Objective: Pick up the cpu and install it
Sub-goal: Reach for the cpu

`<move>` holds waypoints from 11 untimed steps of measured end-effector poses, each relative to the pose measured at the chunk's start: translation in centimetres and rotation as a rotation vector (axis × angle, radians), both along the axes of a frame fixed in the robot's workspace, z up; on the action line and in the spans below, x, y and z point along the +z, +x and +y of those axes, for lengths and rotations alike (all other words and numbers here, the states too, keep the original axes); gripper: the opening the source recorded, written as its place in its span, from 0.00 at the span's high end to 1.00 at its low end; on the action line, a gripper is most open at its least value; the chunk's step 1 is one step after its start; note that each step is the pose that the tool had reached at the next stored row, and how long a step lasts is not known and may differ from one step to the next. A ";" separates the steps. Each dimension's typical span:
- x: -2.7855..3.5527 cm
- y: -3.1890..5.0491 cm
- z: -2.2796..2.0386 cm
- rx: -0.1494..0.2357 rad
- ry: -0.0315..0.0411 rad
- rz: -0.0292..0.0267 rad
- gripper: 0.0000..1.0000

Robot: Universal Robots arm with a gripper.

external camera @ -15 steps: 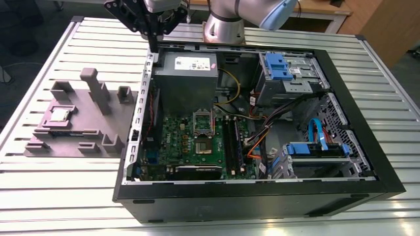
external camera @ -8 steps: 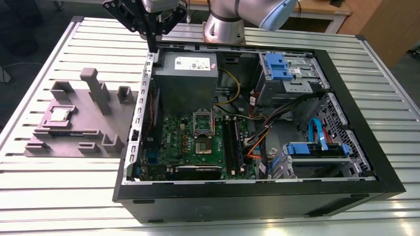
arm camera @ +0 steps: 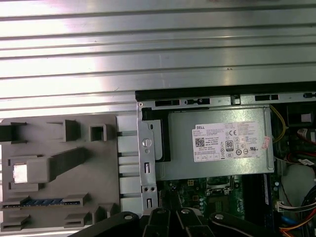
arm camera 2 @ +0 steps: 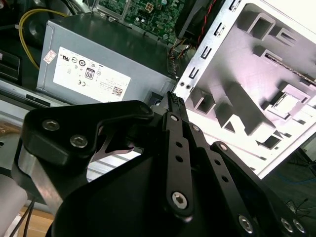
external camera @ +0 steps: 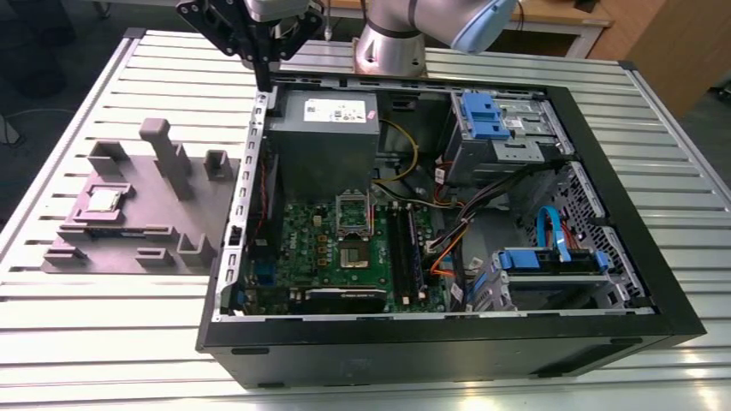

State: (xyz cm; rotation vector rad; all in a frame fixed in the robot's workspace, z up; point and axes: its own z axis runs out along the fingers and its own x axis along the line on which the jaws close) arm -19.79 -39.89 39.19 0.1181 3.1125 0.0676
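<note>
My end effector (external camera: 265,84) hangs high over the far edge of the open computer case (external camera: 434,342), just above the metal wall at the corner where the power supply (external camera: 325,137) sits. In the second wrist view my fingers (arm camera 2: 178,148) run together to a single tip, so the end effector is closed, and I see nothing held between them. The cpu (external camera: 106,199) is well apart from me: it lies flat, metal top up, in a square recess of the grey holder (external camera: 137,231). That holder rests on the slatted metal desk (external camera: 92,325), just beside the case on the exterior view's left. In the first wrist view the cpu (arm camera: 19,174) shows as a bright pale square framed by the holder's raised grey walls, with a row of small blue parts in a slot near it. The holder also carries several upright grey posts and blocks, the tallest standing near its far side. Inside the case the green motherboard (external camera: 308,248) lies below the power supply, and the socket (external camera: 352,253) sits near the board's middle with its silver frame tipped up at the end nearest the power supply. Yellow, orange and blue cables run across the case toward the drive bays with blue fittings on the exterior view's right. My arm (external camera: 395,43) rises from the desk behind the case.
</note>
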 end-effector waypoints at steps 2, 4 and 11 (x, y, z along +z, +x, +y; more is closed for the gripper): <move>0.00 -0.03 0.00 0.000 0.0000 0.0000 0.90; 0.00 -0.10 0.00 0.000 0.0001 0.0000 0.90; -0.01 -0.36 0.00 0.000 0.0000 0.0000 0.90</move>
